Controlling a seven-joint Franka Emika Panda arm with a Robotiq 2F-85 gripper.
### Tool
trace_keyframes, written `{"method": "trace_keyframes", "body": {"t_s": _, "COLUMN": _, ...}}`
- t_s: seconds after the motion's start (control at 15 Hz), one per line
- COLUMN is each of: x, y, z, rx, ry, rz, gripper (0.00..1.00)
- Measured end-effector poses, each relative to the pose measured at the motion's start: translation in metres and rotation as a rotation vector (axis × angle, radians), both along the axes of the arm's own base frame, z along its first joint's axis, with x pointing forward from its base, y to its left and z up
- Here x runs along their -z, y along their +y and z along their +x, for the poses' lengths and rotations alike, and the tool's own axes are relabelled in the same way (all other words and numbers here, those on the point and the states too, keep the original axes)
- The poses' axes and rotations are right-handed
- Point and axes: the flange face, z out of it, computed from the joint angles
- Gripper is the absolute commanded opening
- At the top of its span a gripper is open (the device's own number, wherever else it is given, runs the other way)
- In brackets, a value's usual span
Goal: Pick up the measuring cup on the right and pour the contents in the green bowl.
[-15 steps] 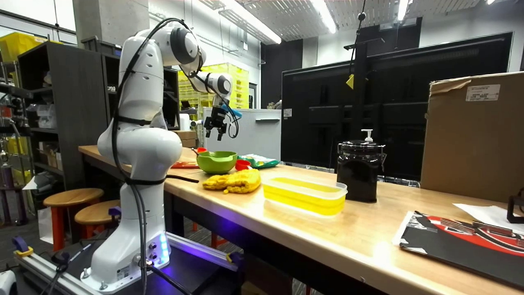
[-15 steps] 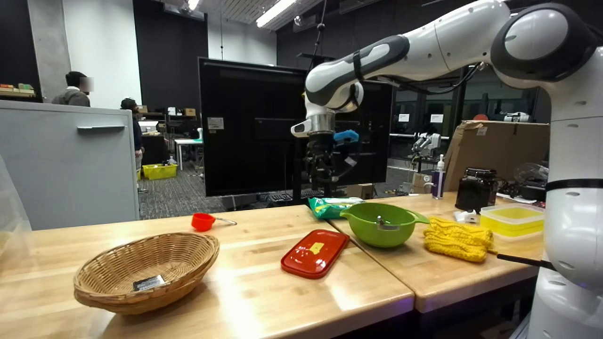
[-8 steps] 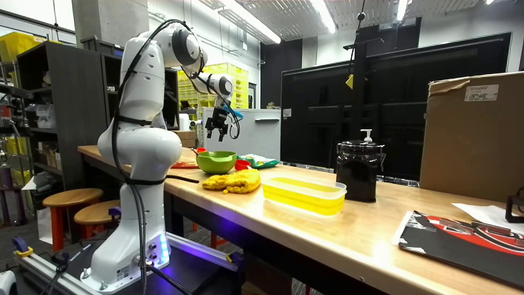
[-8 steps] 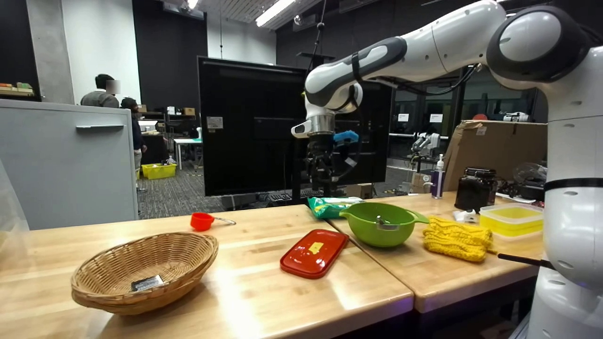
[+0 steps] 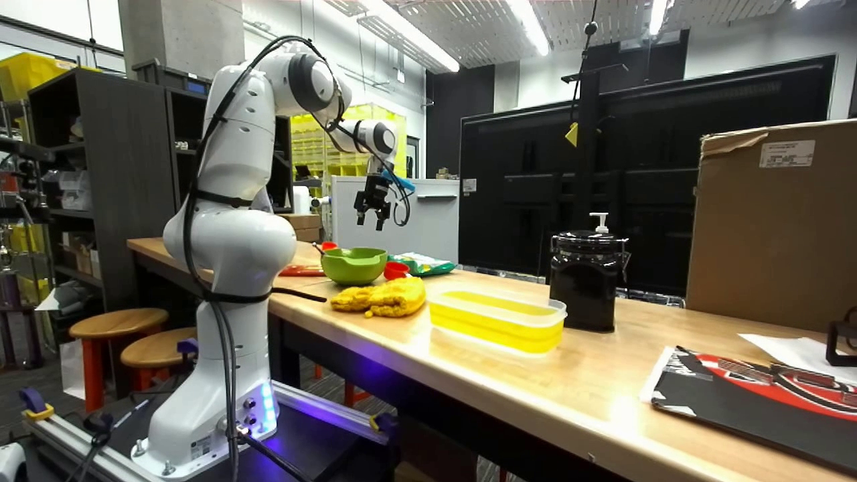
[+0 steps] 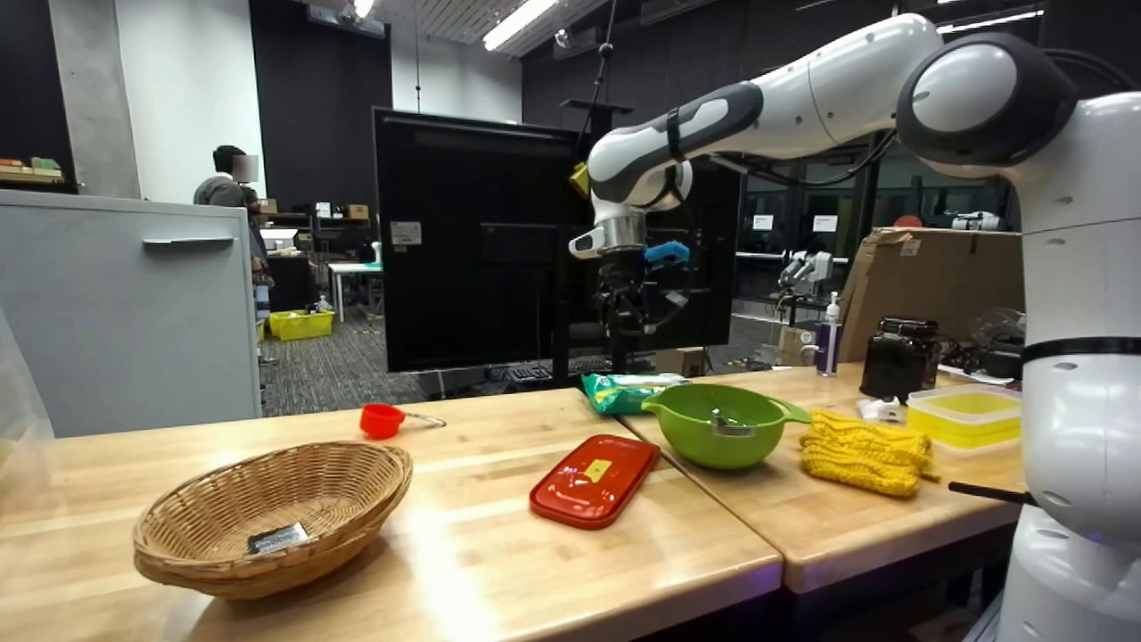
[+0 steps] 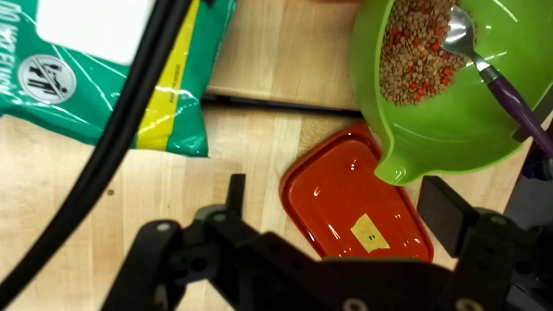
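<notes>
- The claw (image 5: 370, 221) is hanging above the wooden table (image 6: 499, 437), its fingers (image 7: 447, 218) standing wide apart.
- In the wrist view, a red lid (image 7: 341, 190) is lying flat, showing between the fingers and bearing yellow tape (image 7: 369, 233).
- Just beside it, the green bowl (image 7: 453, 134) is sitting upright, holding brown and red pieces (image 7: 410, 56); a spoon (image 7: 503, 91) is resting among them, its purple handle leaning across the rim.
- In an exterior view, the red measuring cup (image 5: 396, 270) is sitting close by the bowl, between it and a green packet (image 5: 434, 266).
- Yellow knitwear (image 6: 865, 453) is lying near the bowl.
- Well apart, another red cup (image 6: 381, 423) is resting near a wicker basket (image 6: 312, 477).
</notes>
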Motion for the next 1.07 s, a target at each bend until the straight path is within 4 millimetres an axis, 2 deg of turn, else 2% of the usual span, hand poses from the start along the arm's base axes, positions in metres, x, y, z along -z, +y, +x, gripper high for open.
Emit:
{"method": "trace_keyframes", "body": {"t_s": 0.4, "x": -0.011, "y": -0.048, "z": 0.013, "rx": 0.091, "ry": 0.004, "rz": -0.019, "gripper": 1.00}}
{"method": "trace_keyframes", "body": {"t_s": 0.87, "x": 0.000, "y": -0.139, "z": 0.007, "rx": 0.278, "ry": 0.054, "rz": -0.021, "gripper": 1.00}}
{"method": "trace_keyframes", "body": {"t_s": 1.07, "x": 0.003, "y": -0.168, "z": 0.000, "rx": 0.330, "ry": 0.076, "rz": -0.024, "gripper": 1.00}}
